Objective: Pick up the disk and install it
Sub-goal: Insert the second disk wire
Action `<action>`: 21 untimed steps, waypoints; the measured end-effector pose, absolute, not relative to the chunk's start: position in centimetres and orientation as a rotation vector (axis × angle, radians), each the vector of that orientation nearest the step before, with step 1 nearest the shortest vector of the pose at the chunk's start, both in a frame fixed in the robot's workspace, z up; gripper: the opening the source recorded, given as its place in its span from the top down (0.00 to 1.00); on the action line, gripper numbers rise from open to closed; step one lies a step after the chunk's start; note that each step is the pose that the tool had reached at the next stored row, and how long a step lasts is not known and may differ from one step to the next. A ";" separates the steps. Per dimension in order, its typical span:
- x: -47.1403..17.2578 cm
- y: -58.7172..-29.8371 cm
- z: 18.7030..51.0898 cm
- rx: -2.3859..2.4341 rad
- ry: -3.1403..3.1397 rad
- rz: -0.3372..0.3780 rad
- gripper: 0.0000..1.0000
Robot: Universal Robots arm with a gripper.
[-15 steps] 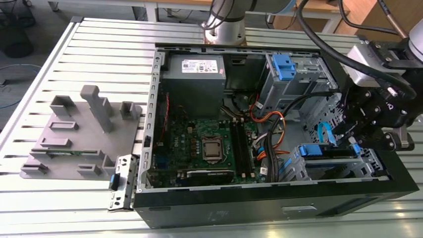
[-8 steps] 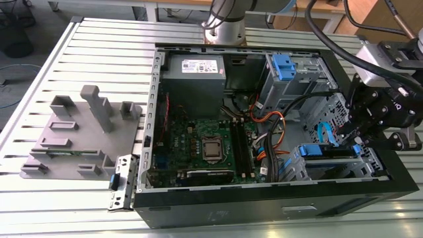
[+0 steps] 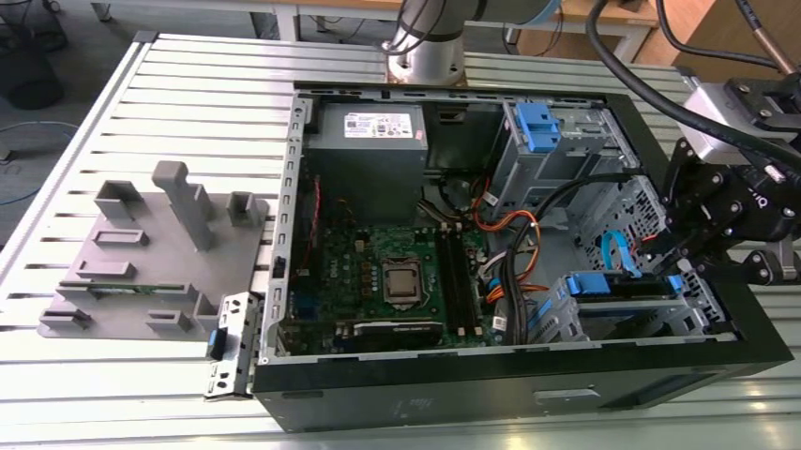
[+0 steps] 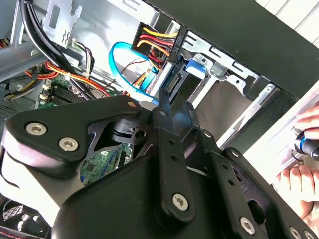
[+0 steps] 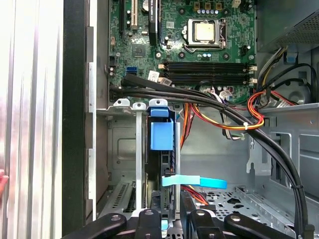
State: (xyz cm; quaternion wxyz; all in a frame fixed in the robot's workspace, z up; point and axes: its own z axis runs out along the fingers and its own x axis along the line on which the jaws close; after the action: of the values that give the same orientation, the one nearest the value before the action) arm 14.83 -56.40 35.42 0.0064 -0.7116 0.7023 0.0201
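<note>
Slatted metal benching (image 3: 188, 103) carries an open computer case (image 3: 501, 375). Inside, the disk (image 3: 622, 287) is seen seated edge-up in its drive cage, with the gripper (image 3: 738, 267) poised just above it; whether its pincer is spread cannot be told. Installation is judged nearly complete, and final seating calls for a straight, gentle push.

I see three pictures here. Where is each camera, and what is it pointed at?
Exterior view: off the arm, above, looking down into the open black computer case; the arm's black gripper hangs beside the blue-bracketed silver disk.
Second wrist view: rides on the arm, looking past the gripper's black linkages into the drive bay.
First wrist view: rides on the arm, looking down at the disk's blue bracket.
The exterior and first wrist views share the green motherboard.
</note>
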 end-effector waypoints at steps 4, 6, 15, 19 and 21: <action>14.8 -56.4 35.4 -2.227 2.197 0.063 0.71; 14.8 -56.4 35.4 -2.227 2.197 0.063 0.71; 14.8 -56.4 36.1 -2.226 2.197 0.063 0.71; 14.8 -56.3 36.1 -2.226 2.197 0.063 0.71; 14.8 -56.0 36.1 -2.226 2.197 0.063 0.71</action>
State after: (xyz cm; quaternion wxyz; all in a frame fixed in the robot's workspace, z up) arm 14.82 -56.04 36.10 0.0064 -0.7116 0.7023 0.0200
